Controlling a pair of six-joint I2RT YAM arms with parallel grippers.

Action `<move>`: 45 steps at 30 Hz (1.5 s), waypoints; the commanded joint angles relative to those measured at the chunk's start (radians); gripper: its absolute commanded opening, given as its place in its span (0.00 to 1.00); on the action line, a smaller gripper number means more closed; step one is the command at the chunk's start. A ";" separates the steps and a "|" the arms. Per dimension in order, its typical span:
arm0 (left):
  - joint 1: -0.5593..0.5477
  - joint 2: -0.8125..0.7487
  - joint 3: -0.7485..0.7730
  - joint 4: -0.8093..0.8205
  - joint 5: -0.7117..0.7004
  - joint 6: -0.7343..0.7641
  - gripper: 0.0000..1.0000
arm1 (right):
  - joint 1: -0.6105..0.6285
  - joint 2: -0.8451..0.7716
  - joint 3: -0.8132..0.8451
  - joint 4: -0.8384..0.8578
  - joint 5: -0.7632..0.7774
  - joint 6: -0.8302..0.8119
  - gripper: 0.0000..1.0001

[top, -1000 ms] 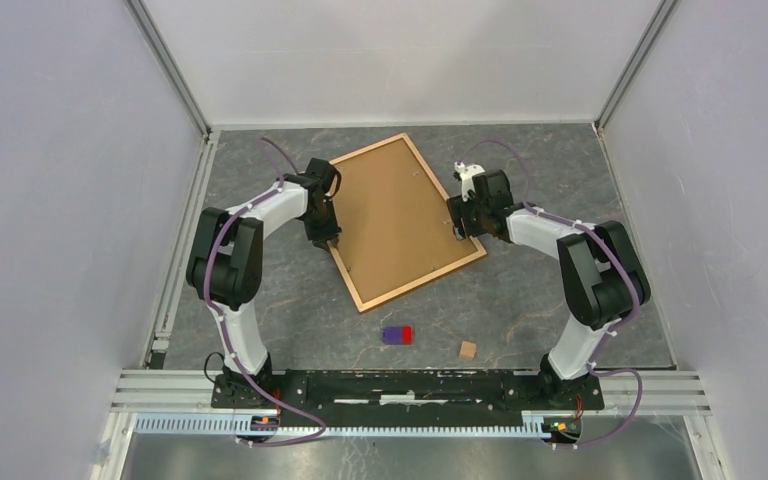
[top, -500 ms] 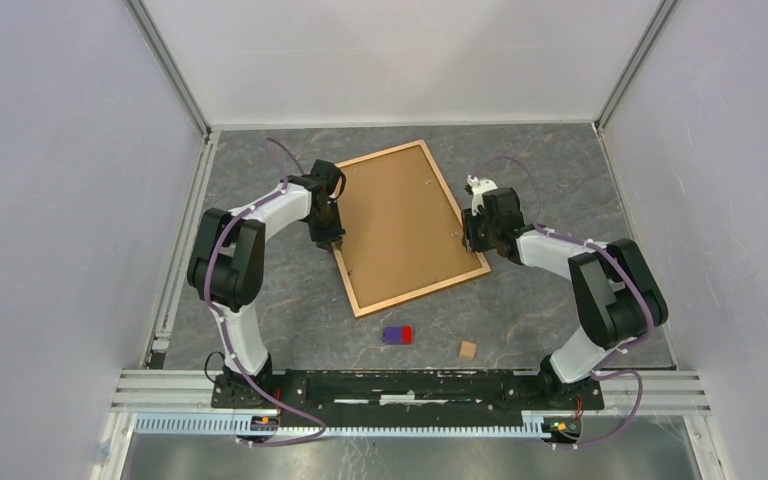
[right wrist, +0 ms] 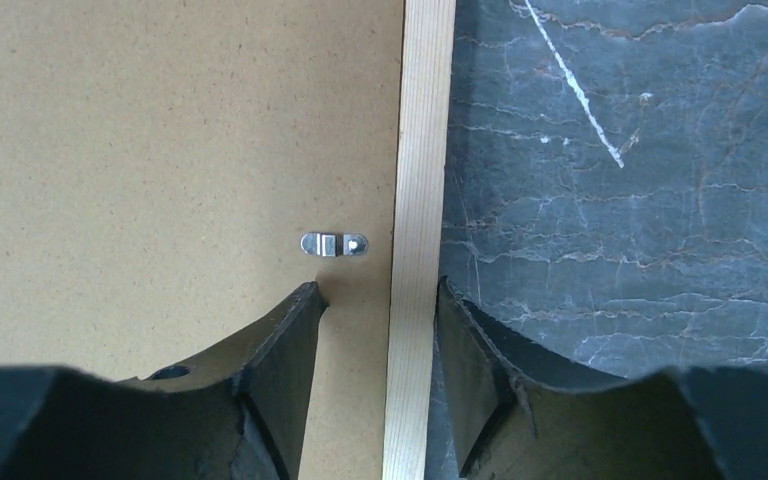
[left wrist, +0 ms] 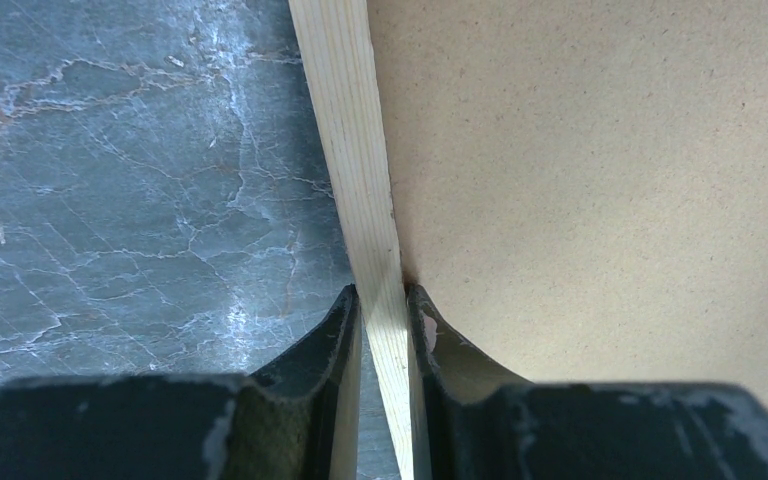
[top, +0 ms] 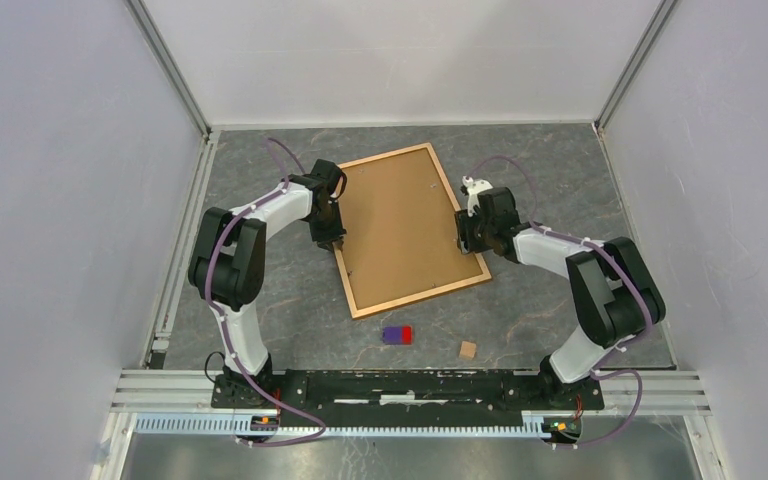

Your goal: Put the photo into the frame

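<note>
At table (top: 560,160) centre: frame (top: 421,292), back up.
Left jaws grip left rail; right jaws, parted, straddle right rail.

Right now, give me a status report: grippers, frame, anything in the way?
Left gripper shut on the frame rail. Right gripper open, straddling opposite rail. Backing board faces up; photo unseen. Nothing blocking.

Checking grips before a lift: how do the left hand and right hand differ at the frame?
The left hand pinches a rail of the frame; the right hand straddles the opposite rail with gaps. The right hand sits by a metal clip; the left hand shows none. Both sit over wooden rails.
</note>
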 commanded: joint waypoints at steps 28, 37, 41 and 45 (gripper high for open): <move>-0.007 -0.012 0.048 0.003 0.038 0.066 0.02 | 0.028 0.111 0.089 -0.040 0.124 -0.015 0.55; -0.008 -0.006 0.047 0.003 0.056 0.066 0.02 | 0.028 0.156 0.142 -0.043 0.111 -0.032 0.54; -0.007 -0.006 0.047 0.003 0.056 0.066 0.02 | 0.027 0.162 0.161 -0.046 0.112 0.013 0.48; -0.006 -0.009 0.047 0.003 0.060 0.067 0.02 | 0.025 0.173 0.183 -0.084 0.176 0.055 0.42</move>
